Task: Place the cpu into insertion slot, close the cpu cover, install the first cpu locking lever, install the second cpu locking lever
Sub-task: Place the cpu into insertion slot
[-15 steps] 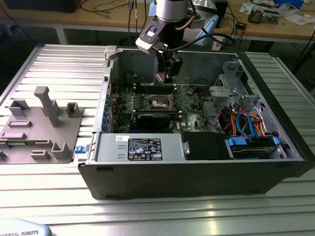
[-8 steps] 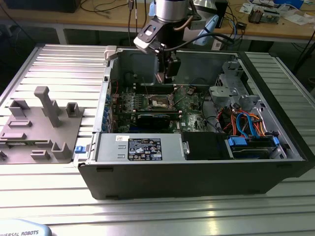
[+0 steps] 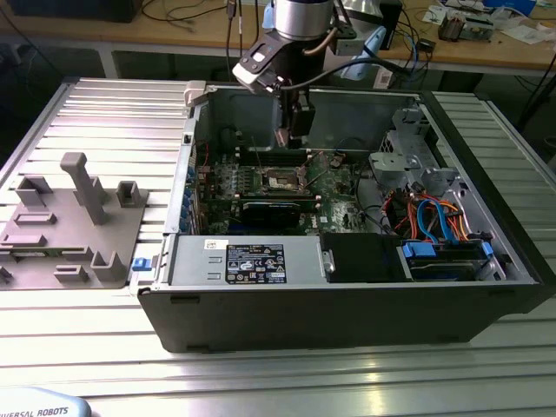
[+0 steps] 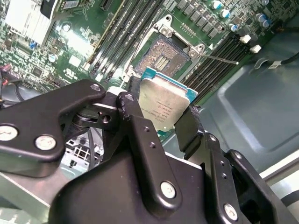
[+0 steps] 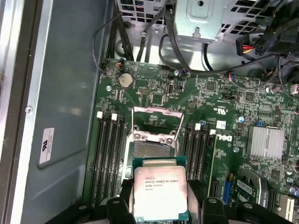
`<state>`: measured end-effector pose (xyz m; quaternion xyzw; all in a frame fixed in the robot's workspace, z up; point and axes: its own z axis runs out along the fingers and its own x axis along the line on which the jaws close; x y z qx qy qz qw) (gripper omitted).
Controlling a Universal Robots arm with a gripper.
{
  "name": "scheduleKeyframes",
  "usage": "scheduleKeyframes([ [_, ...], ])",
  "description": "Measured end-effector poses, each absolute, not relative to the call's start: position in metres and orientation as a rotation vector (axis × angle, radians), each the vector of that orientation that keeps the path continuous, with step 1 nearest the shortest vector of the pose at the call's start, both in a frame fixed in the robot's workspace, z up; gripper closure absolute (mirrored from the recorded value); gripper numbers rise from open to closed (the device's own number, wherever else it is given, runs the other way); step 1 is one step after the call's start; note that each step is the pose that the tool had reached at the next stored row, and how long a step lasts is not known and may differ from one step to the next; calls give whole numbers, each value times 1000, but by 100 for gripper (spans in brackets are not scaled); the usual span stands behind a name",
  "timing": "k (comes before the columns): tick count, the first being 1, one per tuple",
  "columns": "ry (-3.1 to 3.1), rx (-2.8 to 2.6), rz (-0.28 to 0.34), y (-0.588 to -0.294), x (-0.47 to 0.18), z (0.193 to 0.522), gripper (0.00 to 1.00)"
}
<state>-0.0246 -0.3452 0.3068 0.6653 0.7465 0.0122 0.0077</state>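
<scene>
Chip clamped between the black gripper's (image 5: 161, 207) closed fingers: the small square cpu (image 5: 160, 189), silver-grey top showing, hangs flat just short of the dark, silver-rimmed insertion slot (image 5: 150, 150). Past the slot, the thin silver cpu cover (image 5: 154, 135) is swung open. Long black memory slots (image 5: 108, 154) flank both sides.

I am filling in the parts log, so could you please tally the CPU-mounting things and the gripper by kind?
cpu: 1
insertion slot: 1
cpu cover: 1
gripper: 1
Total: 4
</scene>
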Motion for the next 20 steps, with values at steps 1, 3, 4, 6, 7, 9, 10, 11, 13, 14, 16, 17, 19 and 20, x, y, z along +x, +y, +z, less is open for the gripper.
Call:
scheduleKeyframes([
  [1, 2318, 2097, 38, -345, -25, 306, 46],
  [3, 2296, 2120, 36, -345, -25, 306, 46],
  [4, 2287, 2129, 36, -345, -25, 306, 46],
  [6, 2266, 2151, 35, -345, -25, 305, 46],
  [7, 2238, 2179, 35, -345, -25, 305, 46],
  [9, 2205, 2212, 34, -345, -25, 303, 46],
  [10, 2197, 2220, 34, -345, -25, 303, 46],
  [11, 2183, 2234, 34, -345, -25, 302, 46],
  [13, 2177, 2239, 34, -345, -25, 299, 46],
  [14, 2178, 2238, 34, -345, -25, 298, 46],
  [16, 2188, 2229, 34, -345, -25, 296, 46],
  [17, 2191, 2225, 34, -345, -25, 296, 46],
  [19, 2195, 2221, 34, -345, -25, 294, 46],
  [20, 2195, 2221, 34, -345, -25, 293, 46],
])
